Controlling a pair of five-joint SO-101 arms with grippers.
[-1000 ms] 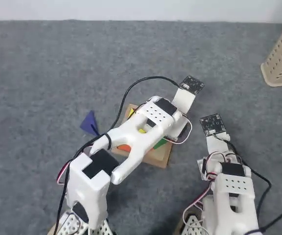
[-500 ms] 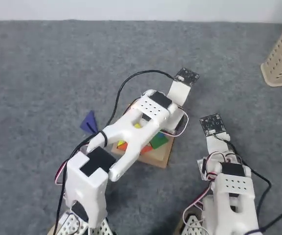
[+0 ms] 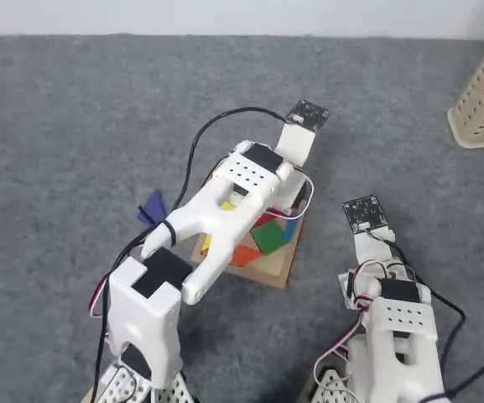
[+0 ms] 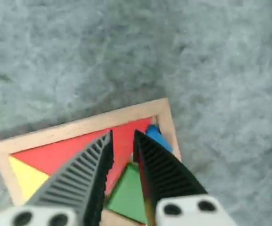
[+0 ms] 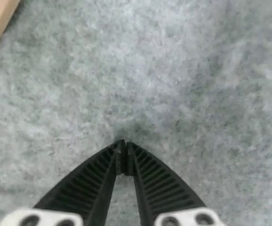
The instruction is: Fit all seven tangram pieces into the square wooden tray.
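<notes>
High view puts the grey carpet (image 3: pixel 74 109) widest, then the left arm (image 3: pixel 225 210) stretched over the square wooden tray (image 3: pixel 271 273), and the right arm (image 3: pixel 392 319) parked well to the tray's side. Over the last second the left arm has swung toward the tray's far edge, uncovering the green piece (image 3: pixel 268 238) and orange piece (image 3: pixel 243 254) it had hidden. That suggests a piece was just seated.

The left gripper (image 4: pixel 123 136) hovers above the red triangle (image 4: pixel 55 153), its jaws narrowly parted and holding nothing. The yellow piece (image 4: pixel 27 176) and blue piece (image 4: pixel 158 137) also lie inside.

The right gripper (image 5: pixel 121 153) hangs over bare carpet, jaws pressed together, empty.

A dark blue triangle (image 3: pixel 151 208) lies on the carpet just beside the tray, so the task looks unfinished.
</notes>
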